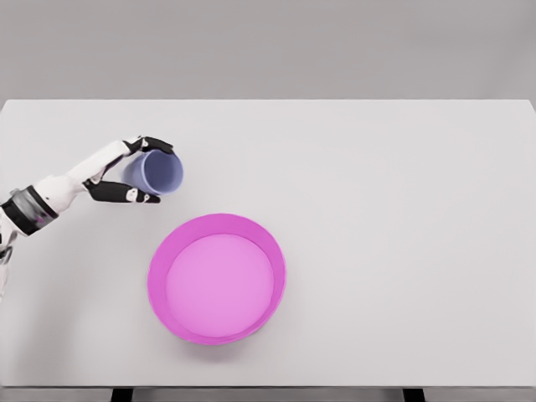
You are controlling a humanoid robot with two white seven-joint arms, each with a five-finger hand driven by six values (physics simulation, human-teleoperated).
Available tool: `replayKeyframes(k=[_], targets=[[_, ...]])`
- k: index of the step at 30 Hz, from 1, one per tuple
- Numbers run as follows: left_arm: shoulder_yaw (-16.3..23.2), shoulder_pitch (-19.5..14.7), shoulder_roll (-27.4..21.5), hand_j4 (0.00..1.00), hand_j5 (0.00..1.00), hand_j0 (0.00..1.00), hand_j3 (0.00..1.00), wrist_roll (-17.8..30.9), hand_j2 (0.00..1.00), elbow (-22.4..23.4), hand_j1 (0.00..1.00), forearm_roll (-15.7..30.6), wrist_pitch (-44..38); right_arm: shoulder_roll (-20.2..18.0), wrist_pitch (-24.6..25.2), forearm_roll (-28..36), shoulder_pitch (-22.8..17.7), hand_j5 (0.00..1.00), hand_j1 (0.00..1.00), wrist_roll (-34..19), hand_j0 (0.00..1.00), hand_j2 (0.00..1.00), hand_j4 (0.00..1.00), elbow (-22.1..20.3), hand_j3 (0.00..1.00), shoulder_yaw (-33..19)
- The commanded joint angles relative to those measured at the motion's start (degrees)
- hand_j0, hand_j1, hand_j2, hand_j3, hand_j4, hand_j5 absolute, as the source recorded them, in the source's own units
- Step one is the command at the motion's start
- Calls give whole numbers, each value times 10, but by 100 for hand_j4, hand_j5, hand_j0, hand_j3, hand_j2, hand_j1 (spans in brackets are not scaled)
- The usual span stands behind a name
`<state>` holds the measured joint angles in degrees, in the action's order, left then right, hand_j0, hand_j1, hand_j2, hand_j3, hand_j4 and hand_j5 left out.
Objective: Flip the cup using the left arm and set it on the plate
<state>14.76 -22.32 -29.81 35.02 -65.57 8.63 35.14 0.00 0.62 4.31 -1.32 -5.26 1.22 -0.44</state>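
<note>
Your left hand (126, 172) has its fingers (149, 144) closed around the cup (157, 172), tilted sideways, probably mid-flip, just left and far of the plate (217, 278) on the counter (402, 209).

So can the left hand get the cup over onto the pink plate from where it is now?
Probably yes. The left hand already grips the cup, tipped on its side, and only bare table lies between it and the plate just below and to the right.
</note>
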Motion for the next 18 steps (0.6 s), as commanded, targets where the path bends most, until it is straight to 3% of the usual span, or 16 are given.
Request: replayKeyframes(k=[1, 6, 11, 18], targets=[[21, 0, -1, 70, 70, 70, 70, 0, 70, -15, 70, 29, -1, 0, 0, 0, 0, 100, 100, 0, 100, 100, 100, 0, 100, 0], [59, 4, -24, 70, 70, 70, 70, 0, 70, -46, 70, 73, -1, 0, 0, 0, 0, 100, 100, 0, 100, 100, 100, 0, 100, 0], [73, 6, -35, 70, 70, 70, 70, 0, 70, -77, 70, 98, -1, 0, 0, 0, 0, 100, 100, 0, 100, 100, 100, 0, 100, 0], [134, 17, -72, 72, 72, 72, 72, 0, 72, -160, 72, 133, -1, 0, 0, 0, 0, 100, 100, 0, 100, 100, 100, 0, 100, 0]])
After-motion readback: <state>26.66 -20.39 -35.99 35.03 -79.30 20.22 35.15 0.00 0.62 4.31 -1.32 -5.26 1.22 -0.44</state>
